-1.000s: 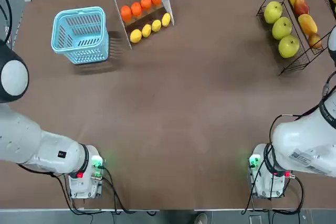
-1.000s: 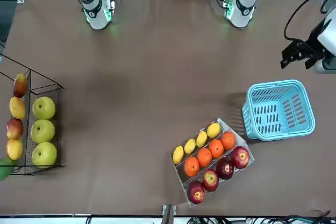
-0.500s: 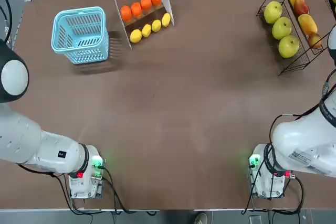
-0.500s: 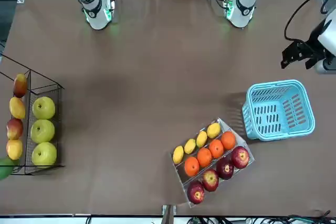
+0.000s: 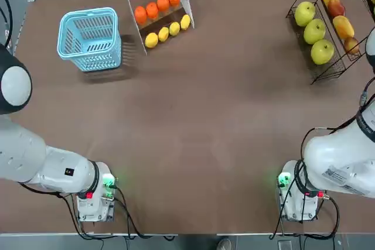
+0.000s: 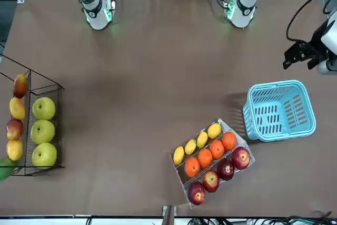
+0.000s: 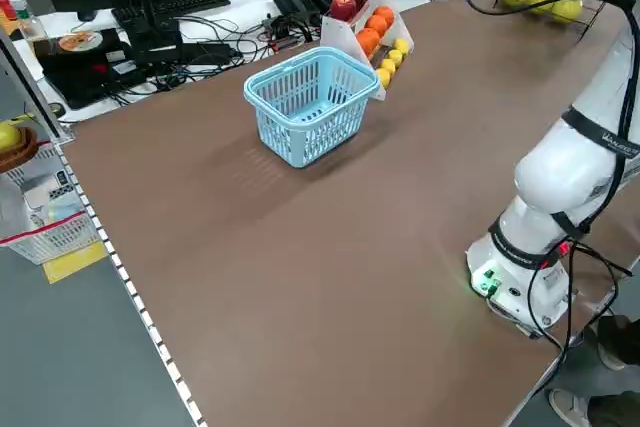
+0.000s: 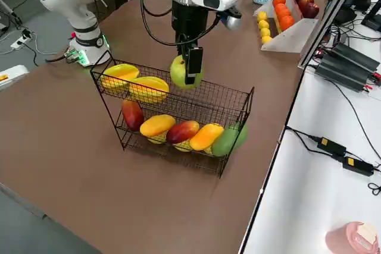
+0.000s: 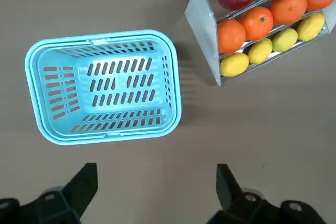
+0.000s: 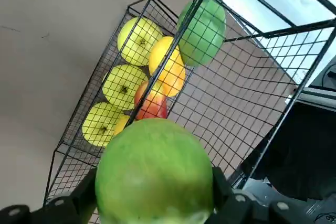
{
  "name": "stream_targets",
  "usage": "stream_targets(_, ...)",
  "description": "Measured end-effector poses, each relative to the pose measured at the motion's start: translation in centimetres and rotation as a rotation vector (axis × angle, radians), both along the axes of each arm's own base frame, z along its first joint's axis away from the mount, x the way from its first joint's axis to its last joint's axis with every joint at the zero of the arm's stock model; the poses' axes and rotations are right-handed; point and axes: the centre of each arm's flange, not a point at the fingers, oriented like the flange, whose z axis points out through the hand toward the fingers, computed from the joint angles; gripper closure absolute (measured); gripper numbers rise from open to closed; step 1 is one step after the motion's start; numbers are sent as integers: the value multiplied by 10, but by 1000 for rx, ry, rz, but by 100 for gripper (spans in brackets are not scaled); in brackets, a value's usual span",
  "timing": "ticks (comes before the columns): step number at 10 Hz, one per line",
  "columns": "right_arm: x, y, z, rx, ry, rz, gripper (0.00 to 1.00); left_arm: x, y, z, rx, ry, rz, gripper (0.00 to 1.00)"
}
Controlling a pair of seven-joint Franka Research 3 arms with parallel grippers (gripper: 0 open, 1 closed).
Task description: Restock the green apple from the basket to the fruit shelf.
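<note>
Almost nothing has moved over the last second. The basket [image 5: 89,38], the white stand [image 5: 158,10] and the fruit shelf [image 5: 328,71] sit where they were on the bench [image 5: 205,115]. Only my left tool [image 6: 301,56] has drifted a touch in the front view. It hangs beside the basket with fingers apart and nothing in them, and its wrist view shows the basket [image 9: 102,85] empty.

The green apple [image 8: 184,71] is already out, clamped in my right tool [image 8: 189,66] just over the upper tier of the fruit shelf [image 8: 178,111]. It isn't resting on the wire yet, as far as I can tell. The right wrist view shows the apple [image 10: 155,171] filling the gap between the fingers, with the rack rows beyond.

My read is that pickup and carry are done and the lower-and-release is left. The main risk is the apple rolling down the slant.
</note>
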Motion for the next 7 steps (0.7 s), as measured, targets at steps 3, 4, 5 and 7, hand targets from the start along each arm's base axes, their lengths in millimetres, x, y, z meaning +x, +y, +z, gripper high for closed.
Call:
stream_targets(3, 8, -2, -14, 0, 5, 4, 12, 0, 3, 0, -2, -1, 6, 0)
stream_targets(4, 8, -3, -14, -1, 5, 4, 10, 0, 4, 0, -2, -1, 8, 0)
stream_targets(5, 8, -2, -13, -3, 3, 4, 4, 1, 5, 0, -2, -1, 9, 0)
stream_targets(7, 8, -2, -11, -3, 1, 2, 0, 1, 6, 0, -2, -2, 10, 0)
